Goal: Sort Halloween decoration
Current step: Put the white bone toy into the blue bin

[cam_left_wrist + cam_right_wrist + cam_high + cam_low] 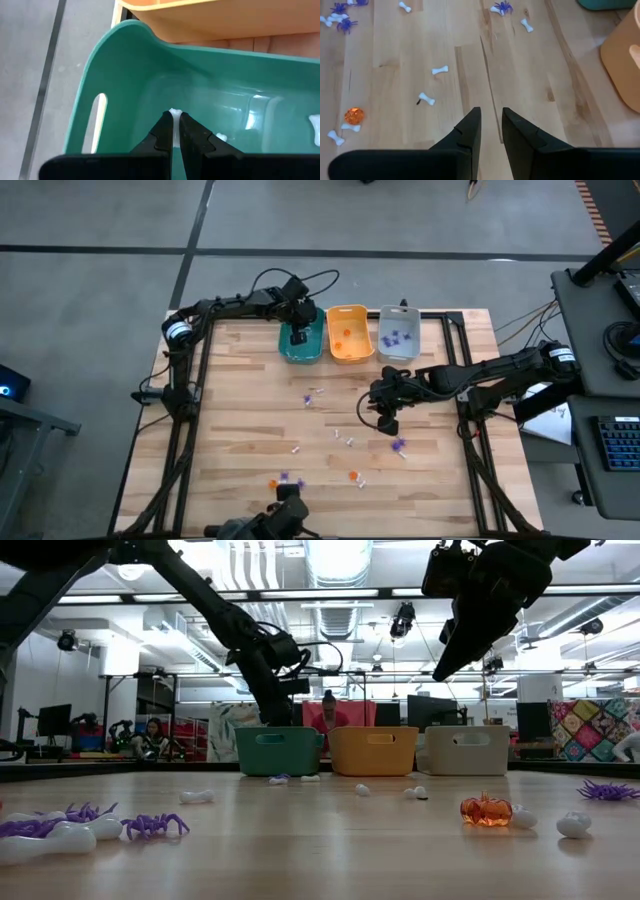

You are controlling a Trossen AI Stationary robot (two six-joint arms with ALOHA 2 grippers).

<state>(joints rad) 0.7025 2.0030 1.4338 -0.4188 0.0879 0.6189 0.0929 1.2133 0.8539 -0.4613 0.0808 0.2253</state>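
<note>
L gripper (173, 131) pinched on white bone (174, 116) is held directly over teal bin (125, 75); R gripper (491, 127), part-open & empty, is hung above surface (560, 105).

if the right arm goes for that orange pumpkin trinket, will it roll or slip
The orange pumpkin looks rounded and glossy, so it may slip between narrow fingertips and could roll if nudged sideways. It seems tiny and probably light, so even a glancing touch might scoot it across the smooth wooden table. A white bone lies right beside it and may get bumped.
</note>
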